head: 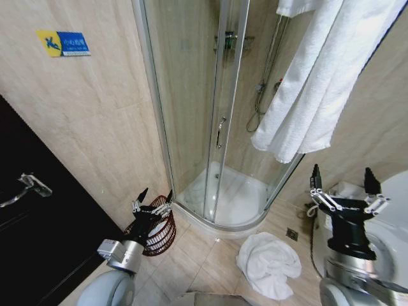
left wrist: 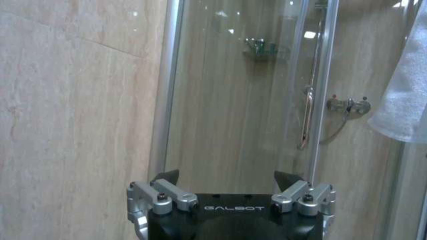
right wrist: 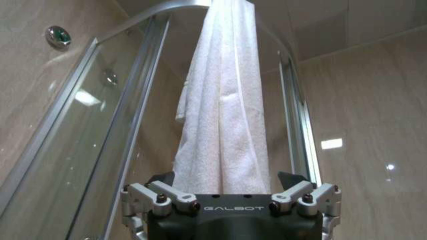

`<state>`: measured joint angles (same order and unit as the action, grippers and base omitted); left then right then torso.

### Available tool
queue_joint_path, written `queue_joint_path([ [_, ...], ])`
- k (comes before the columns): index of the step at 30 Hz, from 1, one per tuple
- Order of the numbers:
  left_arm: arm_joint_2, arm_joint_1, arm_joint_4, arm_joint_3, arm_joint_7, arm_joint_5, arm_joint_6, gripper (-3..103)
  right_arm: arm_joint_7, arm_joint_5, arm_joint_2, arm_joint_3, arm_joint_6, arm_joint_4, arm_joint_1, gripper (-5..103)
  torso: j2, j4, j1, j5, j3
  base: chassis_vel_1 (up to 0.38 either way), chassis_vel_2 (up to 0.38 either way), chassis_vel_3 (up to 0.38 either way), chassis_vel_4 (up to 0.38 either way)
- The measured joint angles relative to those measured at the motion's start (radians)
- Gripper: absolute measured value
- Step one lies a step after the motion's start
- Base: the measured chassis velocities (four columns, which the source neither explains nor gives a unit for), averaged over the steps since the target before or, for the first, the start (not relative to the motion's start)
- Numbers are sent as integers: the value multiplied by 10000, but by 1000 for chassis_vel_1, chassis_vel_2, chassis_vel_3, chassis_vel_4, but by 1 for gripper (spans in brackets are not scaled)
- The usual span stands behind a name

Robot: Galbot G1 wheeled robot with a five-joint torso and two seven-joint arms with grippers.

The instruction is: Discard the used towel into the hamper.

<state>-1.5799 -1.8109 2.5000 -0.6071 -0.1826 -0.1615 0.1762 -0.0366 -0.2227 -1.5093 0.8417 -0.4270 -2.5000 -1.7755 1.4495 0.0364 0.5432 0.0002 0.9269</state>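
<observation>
The right claw (head: 344,185) stands raised beside the toilet (head: 395,210), fingers spread wide and empty, pointing up toward the hanging white towel (head: 319,83) draped over the shower enclosure (head: 217,127). In the right wrist view that hanging towel (right wrist: 223,125) falls directly ahead of the open jaws, its lower edge close to them but not between them. The left claw (head: 153,201) is also wide open and empty, held high above the hamper (head: 156,233), which stands on the floor against the wall beside the shower base.

A crumpled white towel (head: 269,262) lies on the floor tiles below and to the left of the right claw, well apart from the hamper. It is judged to be the used towel; the hanging one appears clean.

Procedure for the step in hand, as a judgement:
1. Lower the right claw over the crumpled heap.
2. Close on a raised fold near the middle, not a loose edge, to limit trailing cloth.
3. Keep the left claw clear of the hamper opening.
</observation>
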Motion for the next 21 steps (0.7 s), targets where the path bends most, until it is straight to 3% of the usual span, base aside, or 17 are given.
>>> queue_joint_path([
  [8, 0, 0, 0, 0, 0, 0, 0, 97, -4, -28, -1, 20, 38, 0, -1, 100, 0, 0, 0, -4, 0, -29, -25, 29, 25],
  [16, -1, 1, 0, 0, 1, 0, 0, 97, 34, -202, 259, 169, 113, 0, 287, 100, 1, -1, -1, 2, 0, -133, -147, 133, 141],
  [21, -5, 1, 0, 3, -2, 0, -1, 97, 268, -874, 647, 696, 667, 0, 1243, 100, 0, 1, 2, 6, 2, -111, -105, 94, 68],
])
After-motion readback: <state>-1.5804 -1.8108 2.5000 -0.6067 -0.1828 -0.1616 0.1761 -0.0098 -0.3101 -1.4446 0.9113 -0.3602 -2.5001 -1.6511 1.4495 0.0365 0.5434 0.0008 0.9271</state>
